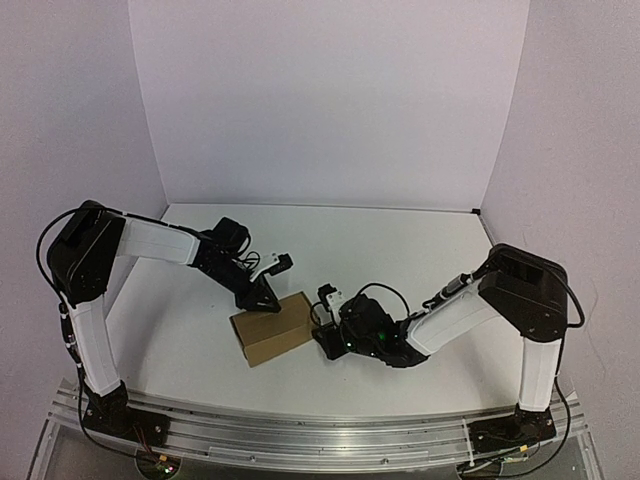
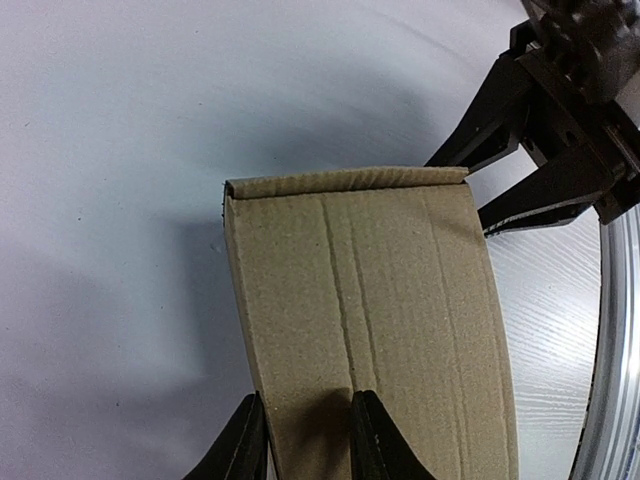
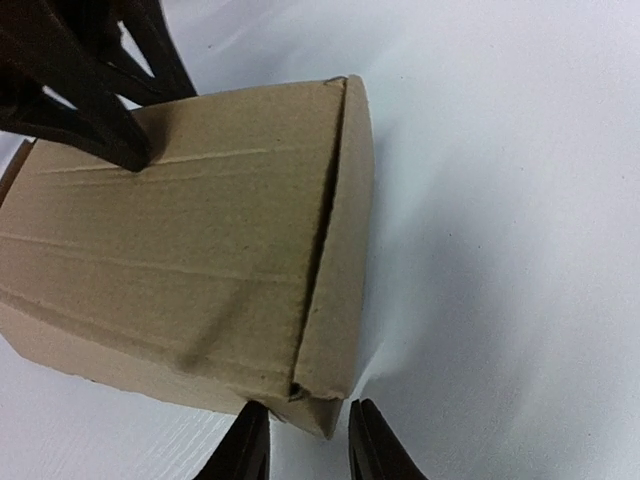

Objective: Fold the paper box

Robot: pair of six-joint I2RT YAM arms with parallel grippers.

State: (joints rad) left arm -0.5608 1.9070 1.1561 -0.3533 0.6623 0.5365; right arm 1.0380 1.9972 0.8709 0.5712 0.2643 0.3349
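Note:
The paper box (image 1: 275,330) is a small closed brown cardboard box lying on the white table between the arms. My left gripper (image 1: 262,297) straddles its far top edge. In the left wrist view one of its fingers (image 2: 240,450) is at the box's (image 2: 370,290) side and the other is over the top face, with the gripper (image 2: 305,445) part open across that edge. My right gripper (image 1: 322,318) sits low at the box's right end. Its jaws (image 3: 308,450) stand open, with the lower corner of the end flap (image 3: 345,250) just at the tips. The left fingers (image 3: 100,110) show on the box (image 3: 180,260) there.
White walls close in the table at the back and on both sides. An aluminium rail (image 1: 300,430) carrying both arm bases runs along the near edge and shows at the right of the left wrist view (image 2: 615,350). The right gripper (image 2: 520,170) sits low at the box's right end.

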